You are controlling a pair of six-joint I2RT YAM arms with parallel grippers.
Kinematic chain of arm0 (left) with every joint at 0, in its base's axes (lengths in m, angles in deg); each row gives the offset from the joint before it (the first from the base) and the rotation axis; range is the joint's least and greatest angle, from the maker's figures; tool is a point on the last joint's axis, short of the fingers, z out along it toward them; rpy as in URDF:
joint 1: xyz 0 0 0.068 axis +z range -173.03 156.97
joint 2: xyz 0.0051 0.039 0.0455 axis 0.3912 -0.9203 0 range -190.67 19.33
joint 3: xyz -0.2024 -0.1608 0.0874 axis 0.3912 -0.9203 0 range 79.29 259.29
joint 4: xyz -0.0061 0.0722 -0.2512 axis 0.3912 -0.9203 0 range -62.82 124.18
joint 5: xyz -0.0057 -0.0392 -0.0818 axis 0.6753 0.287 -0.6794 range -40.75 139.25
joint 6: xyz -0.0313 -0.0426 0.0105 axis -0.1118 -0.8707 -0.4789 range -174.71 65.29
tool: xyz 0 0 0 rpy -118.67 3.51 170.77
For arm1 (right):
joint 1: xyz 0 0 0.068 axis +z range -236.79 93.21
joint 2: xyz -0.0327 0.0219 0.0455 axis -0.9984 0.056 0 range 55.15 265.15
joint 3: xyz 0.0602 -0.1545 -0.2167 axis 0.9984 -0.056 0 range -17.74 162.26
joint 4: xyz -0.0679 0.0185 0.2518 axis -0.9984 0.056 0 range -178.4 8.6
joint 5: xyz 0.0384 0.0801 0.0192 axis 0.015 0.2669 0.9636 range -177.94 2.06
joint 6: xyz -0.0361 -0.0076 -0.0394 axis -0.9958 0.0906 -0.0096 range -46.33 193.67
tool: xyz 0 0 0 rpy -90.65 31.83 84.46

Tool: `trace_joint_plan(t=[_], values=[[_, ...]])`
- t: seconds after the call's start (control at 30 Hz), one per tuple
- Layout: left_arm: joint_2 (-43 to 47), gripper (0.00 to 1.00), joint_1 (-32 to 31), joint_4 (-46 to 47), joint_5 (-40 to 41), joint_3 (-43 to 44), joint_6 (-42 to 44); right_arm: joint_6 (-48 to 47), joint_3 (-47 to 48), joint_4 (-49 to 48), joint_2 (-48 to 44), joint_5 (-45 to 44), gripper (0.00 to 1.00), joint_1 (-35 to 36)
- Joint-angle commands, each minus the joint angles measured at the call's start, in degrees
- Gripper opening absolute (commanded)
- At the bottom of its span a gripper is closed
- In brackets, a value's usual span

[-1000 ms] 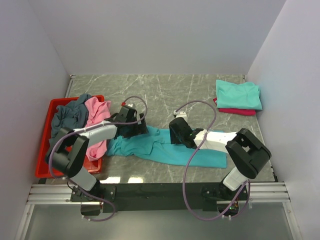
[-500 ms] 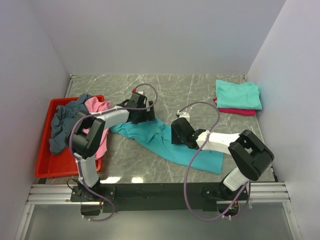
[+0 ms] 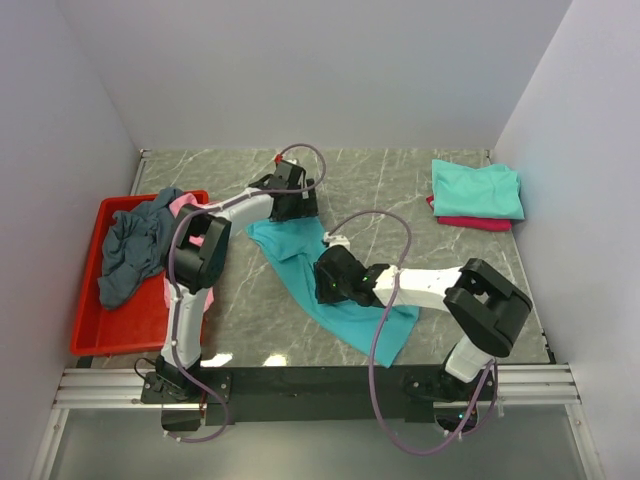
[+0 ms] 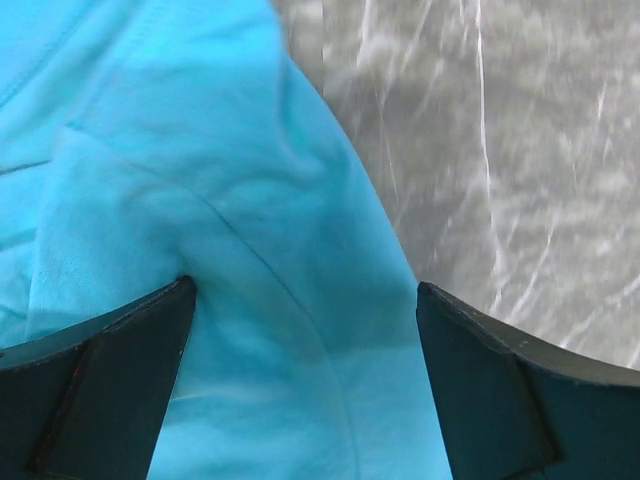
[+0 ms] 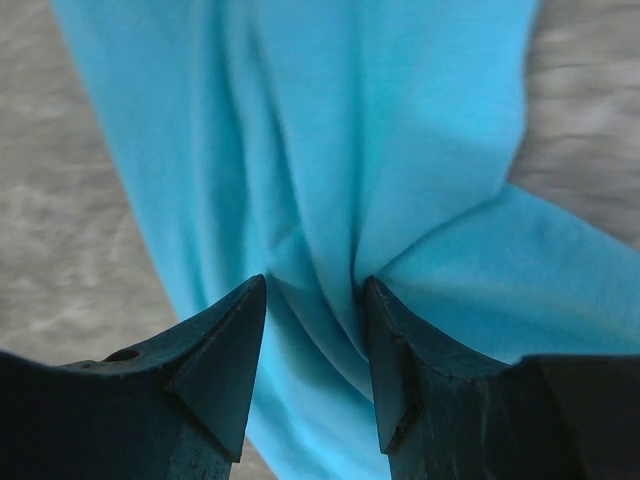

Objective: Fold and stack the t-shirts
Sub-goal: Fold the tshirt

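Nothing legible showed in any view. There was no print, tag, brand mark or number on the turquoise t-shirt (image 3: 290, 265) at the centre, none on the folded mint-green t-shirt (image 3: 478, 188) at two o'clock, and none on the red tray (image 3: 90, 345) at nine o'clock — all plain surfaces.

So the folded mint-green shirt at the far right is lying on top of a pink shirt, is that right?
Not quite. The folded mint-green shirt at the far right is lying on top of a crimson shirt, not a pink one. The top external view shows the crimson edge sticking out under its near side.
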Motion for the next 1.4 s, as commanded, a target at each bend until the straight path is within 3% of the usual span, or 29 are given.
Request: trace_joint_plan(t=[0.0, 0.27, 0.5, 0.73, 1.1, 1.37], values=[[-2.66, 0.99, 0.46, -3.27, 3.15, 4.49, 3.02, 2.02, 1.94, 4.57, 2.24, 3.54, 0.51, 2.54], [7.79, 0.99, 0.46, -2.91, 5.87, 3.99, 2.77, 0.52, 2.65, 12.92, -6.01, -6.65, 0.52, 2.46], [16.76, 0.99, 0.46, -1.34, 2.82, -11.37, 0.57, 0.52, -1.22, 15.12, -10.42, -9.74, 0.53, 0.88], [14.49, 0.99, 0.55, 2.97, -2.46, -18.87, -0.49, 1.05, -5.35, 14.34, -11.30, -9.31, 0.53, -0.97], [3.24, 0.99, 4.06, 4.91, -6.34, -12.29, -0.66, 5.18, -10.71, 9.68, -11.48, -2.28, 0.53, -0.36], [-2.65, 0.99, 4.94, 1.23, -6.78, -0.87, 1.09, 7.29, -8.00, 8.09, -7.52, 1.16, 0.52, 3.77]])
